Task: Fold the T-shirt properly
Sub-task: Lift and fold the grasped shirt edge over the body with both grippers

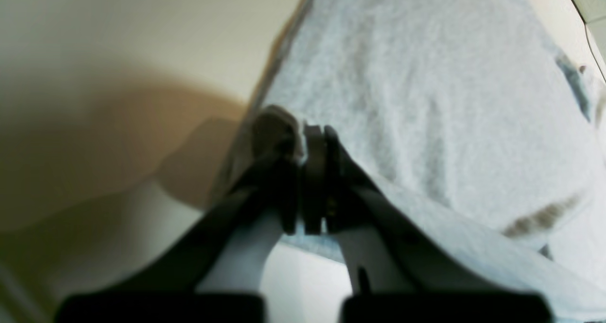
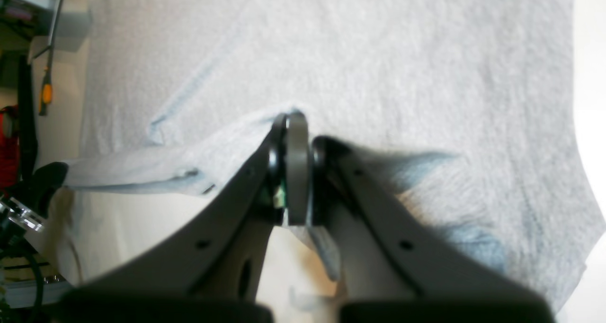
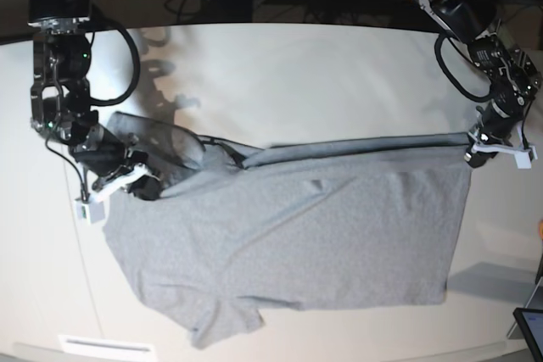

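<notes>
Pincer on the left arm (image 1: pixel 307 171) clenches the grey T-shirt's (image 1: pixel 426 100) edge in the left wrist view, the right pincer (image 2: pixel 296 152) grips bunched cloth in the right wrist view, and the base view shows the shirt stretched between them across the pale worktop (image 3: pixel 297 74).

The T-shirt (image 3: pixel 297 235) is soft heather-grey cloth, matt, with a fine fuzzy knit that shows as a mottled grain close to my wrist cameras. Its hem and seams look slightly thicker and ribbed. My right gripper (image 2: pixel 296 124) has smooth matt grey plastic fingers (image 2: pixel 378 228) with a dark rubbery rim at the pads. My left gripper (image 1: pixel 303 138) looks dark, smooth and dull. The table (image 3: pixel 322 74) beneath is a pale, smooth surface with a faint sheen.
</notes>
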Action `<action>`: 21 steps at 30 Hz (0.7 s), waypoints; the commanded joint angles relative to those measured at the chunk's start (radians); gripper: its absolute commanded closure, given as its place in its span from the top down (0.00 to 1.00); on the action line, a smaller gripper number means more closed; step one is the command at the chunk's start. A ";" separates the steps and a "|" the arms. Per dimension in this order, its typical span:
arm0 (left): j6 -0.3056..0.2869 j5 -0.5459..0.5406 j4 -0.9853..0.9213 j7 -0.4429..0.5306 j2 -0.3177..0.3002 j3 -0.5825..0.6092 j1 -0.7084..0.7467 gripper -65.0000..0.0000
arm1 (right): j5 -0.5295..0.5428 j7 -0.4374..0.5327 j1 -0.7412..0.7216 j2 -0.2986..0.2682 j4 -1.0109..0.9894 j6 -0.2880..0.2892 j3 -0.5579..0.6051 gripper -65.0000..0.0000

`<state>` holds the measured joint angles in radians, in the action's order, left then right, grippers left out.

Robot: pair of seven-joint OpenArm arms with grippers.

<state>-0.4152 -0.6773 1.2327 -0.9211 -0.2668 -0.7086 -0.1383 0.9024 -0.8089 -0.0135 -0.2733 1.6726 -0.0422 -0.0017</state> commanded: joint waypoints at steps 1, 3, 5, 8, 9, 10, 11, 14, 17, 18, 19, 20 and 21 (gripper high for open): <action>-0.001 -0.015 0.019 0.024 -0.019 -0.003 -0.017 0.00 | 0.010 0.026 -0.019 -0.011 0.016 0.009 -0.005 0.00; -0.001 -0.015 0.019 0.035 -0.021 -0.003 -0.017 0.00 | 0.010 0.026 -0.021 -0.013 0.016 0.009 -0.005 0.00; -0.001 -0.015 0.019 0.069 -0.022 0.007 -0.016 0.00 | 0.010 0.026 -0.026 -0.013 0.016 0.009 -0.005 0.00; -0.001 -0.005 0.017 0.106 -0.050 0.094 -0.008 0.00 | 0.008 0.026 -0.035 -0.013 0.014 0.009 -0.005 0.00; -0.001 0.009 0.017 0.121 -0.052 0.117 -0.008 0.00 | 0.008 0.026 -0.035 -0.013 0.014 0.009 -0.005 0.00; -0.001 0.020 0.017 0.132 -0.052 0.131 -0.008 0.00 | 0.008 0.026 -0.035 -0.013 0.014 0.009 -0.004 0.00; -0.001 0.031 0.015 0.138 -0.052 0.136 -0.011 0.00 | 0.008 0.026 -0.041 -0.013 0.014 0.009 -0.004 0.00; -0.001 0.037 -0.015 0.141 -0.052 0.136 -0.017 0.00 | 0.008 0.024 -0.046 -0.013 0.014 0.009 -0.004 0.00; -0.001 0.038 -0.041 0.142 -0.058 0.136 -0.033 0.00 | 0.008 0.026 -0.050 -0.013 0.010 0.009 -0.004 0.00; -0.001 0.038 -0.052 0.142 -0.059 0.136 -0.036 0.00 | 0.008 0.026 -0.050 -0.013 0.002 0.009 -0.004 0.00; -0.001 0.038 -0.061 0.142 -0.061 0.134 -0.037 0.00 | 0.008 0.026 -0.052 -0.013 -0.006 0.009 -0.005 0.00; -0.001 0.038 -0.069 0.145 -0.062 0.134 -0.037 0.00 | 0.008 0.026 -0.055 -0.013 -0.016 0.009 -0.005 0.00; -0.001 0.038 -0.072 0.158 -0.065 0.134 -0.037 0.00 | 0.007 0.026 -0.059 -0.013 -0.025 0.009 -0.005 0.00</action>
<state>-0.4152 -0.6262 1.1461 -0.7849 -0.3080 -0.5694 -0.1616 0.9016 -0.8059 -0.0490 -0.2760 1.6306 -0.0418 -0.0017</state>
